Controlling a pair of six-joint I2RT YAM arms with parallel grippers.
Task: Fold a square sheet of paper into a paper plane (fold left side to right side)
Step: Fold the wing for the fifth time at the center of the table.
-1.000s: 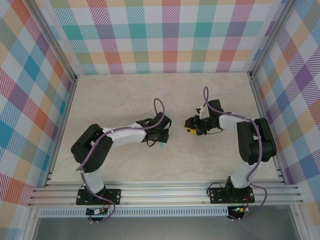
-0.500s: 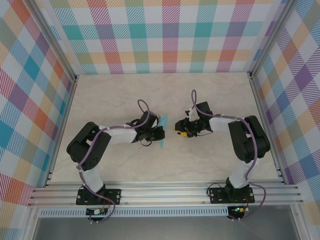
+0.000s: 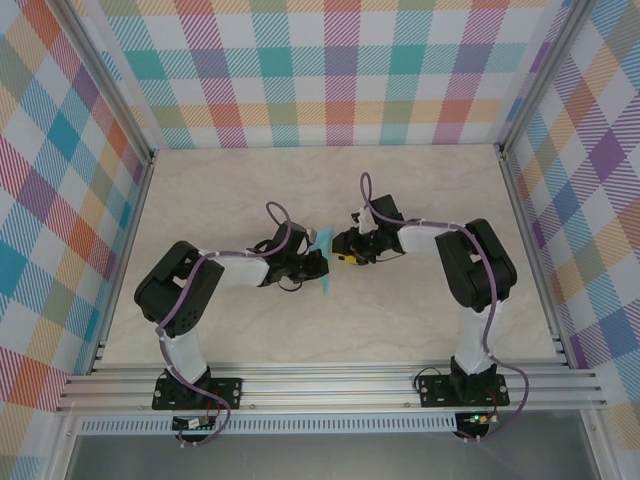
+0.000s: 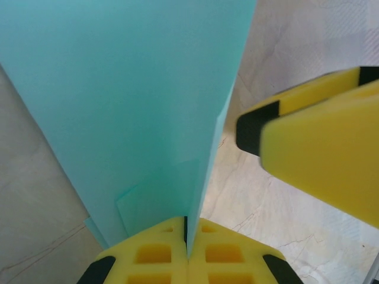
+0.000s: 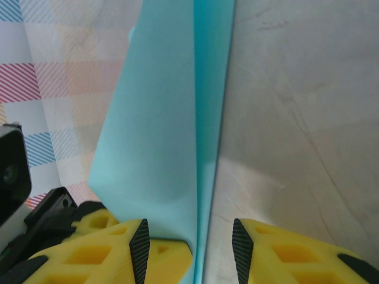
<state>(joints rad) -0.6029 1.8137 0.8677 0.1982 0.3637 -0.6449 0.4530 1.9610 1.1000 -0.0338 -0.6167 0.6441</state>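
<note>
Near the middle of the bench (image 3: 430,200), your left end effector (image 4: 188,234) and right end effector (image 5: 189,232) meet nose to nose at the sheet of paper (image 4: 130,89). The sheet is creased into a narrow, layered shape and stands on edge rather than lying flat.

The left end effector is clenched on the end nearest its camera. Both yellow pads (image 4: 154,254) press together with the turquoise layers pinched in the seam between them. The right end effector is released, its fingers (image 5: 284,254) spread apart, and the paper's thin edge runs up through the gap. Whether that edge brushes the finger on the left of that view, you cannot tell.

Watch this relation: from the right end effector the paper lies straight ahead, inside the open gap but off toward one finger. From above, its long axis reads as a slim strip running roughly near to far, crosswise to the line between the two end effectors. The left side has the hold, so the right is the one free to act.

A clean pinch probably needs the right fingers centred on the crease before you close. An off-centre squeeze could buckle the unsupported layers. Room is generous: bare bench lies all round, and the plaid walls (image 3: 340,70) are well apart. The tight spot is between the two end effectors themselves, just beside each other.
</note>
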